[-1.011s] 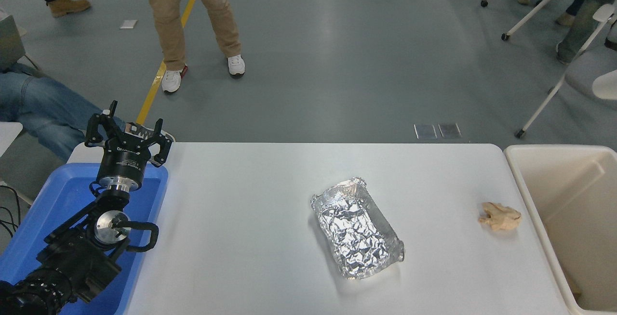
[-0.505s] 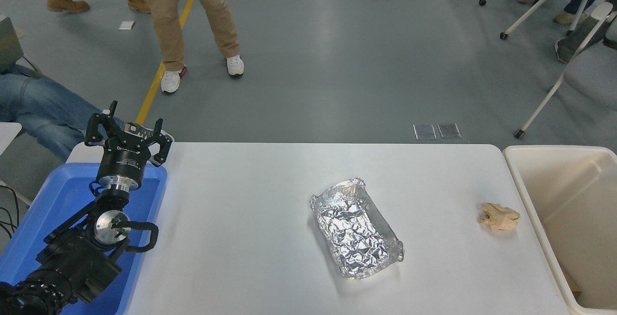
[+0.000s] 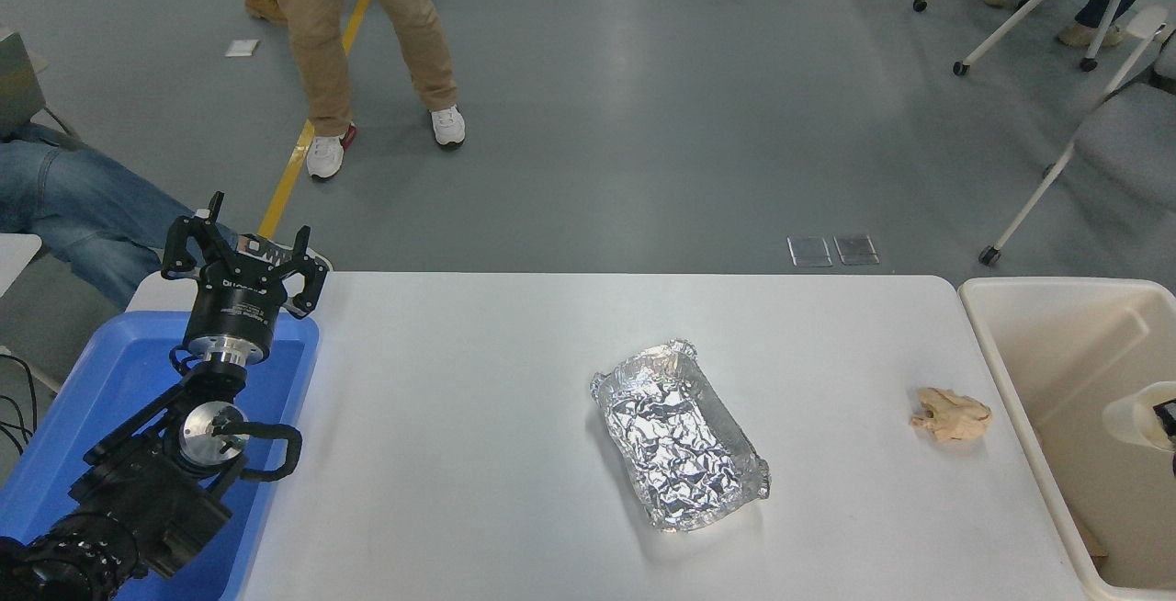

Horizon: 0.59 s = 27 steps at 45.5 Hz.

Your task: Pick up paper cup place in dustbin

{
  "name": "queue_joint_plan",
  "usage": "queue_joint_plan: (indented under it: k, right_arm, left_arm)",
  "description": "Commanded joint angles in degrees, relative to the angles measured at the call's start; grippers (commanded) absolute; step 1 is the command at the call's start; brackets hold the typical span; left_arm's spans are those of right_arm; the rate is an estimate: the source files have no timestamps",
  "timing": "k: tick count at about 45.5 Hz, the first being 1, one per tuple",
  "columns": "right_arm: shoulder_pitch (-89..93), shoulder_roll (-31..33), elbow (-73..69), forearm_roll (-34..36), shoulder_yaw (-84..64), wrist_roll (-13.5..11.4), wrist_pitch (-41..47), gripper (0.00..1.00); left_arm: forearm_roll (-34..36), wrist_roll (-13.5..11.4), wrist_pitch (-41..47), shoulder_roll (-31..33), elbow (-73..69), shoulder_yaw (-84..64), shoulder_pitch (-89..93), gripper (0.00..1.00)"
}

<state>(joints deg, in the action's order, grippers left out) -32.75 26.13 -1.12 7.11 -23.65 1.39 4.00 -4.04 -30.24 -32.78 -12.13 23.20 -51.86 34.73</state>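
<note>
At the picture's right edge an off-white paper cup (image 3: pixel 1128 417) hangs over the inside of the beige dustbin (image 3: pixel 1057 286). Only a black sliver of my right gripper (image 3: pixel 1168 419) shows, at the cup's rim, opening to let go of the cup. The rest of the right arm is out of view. My left gripper (image 3: pixel 246 239) stands open and holds nothing, parked at the lower left above the blue tray (image 3: pixel 101 380).
A crumpled foil tray (image 3: pixel 678 436) lies in the middle of the white table (image 3: pixel 459 417). Near the bin's left wall rests a tan paper ball (image 3: pixel 951 414). A person in tan trousers (image 3: pixel 367 40) stands beyond the table, with office chairs (image 3: pixel 1084 123) at the far right.
The paper cup and a bit of my right gripper have come into view at the right edge, over the dustbin. The left arm has not moved. People in the background shifted.
</note>
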Motion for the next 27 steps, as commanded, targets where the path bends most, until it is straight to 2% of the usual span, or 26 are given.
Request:
queue_joint_plan:
  k: [1, 8, 13, 21, 27]
  right_arm:
    - [-3.2, 0.7, -1.6, -0.1, -0.8, 0.0, 0.5, 1.00]
    - [-10.8, 4.4, -5.1, -0.3, -2.9, 0.0, 0.7, 1.00]
    - [-23.8, 7.2, -12.1, -0.5, -11.0, 0.2, 0.8, 1.00]
    - [-40.3, 7.0, -23.0, -0.6, -24.8, 0.2, 1.8, 1.00]
    - [-49.5, 4.3, -30.0, -1.0, -28.1, 0.2, 4.8, 1.00]
  left_arm:
    - [0.0, -0.1, 0.0, 0.0, 0.0, 0.0, 0.0, 0.99]
    - [0.0, 0.0, 0.0, 0.0, 0.0, 0.0, 0.0, 0.99]
    - [0.0, -0.1, 0.0, 0.0, 0.0, 0.0, 0.0, 0.99]
    - [0.0, 0.0, 0.0, 0.0, 0.0, 0.0, 0.0, 0.99]
    - [0.0, 0.0, 0.0, 0.0, 0.0, 0.0, 0.0, 0.99]
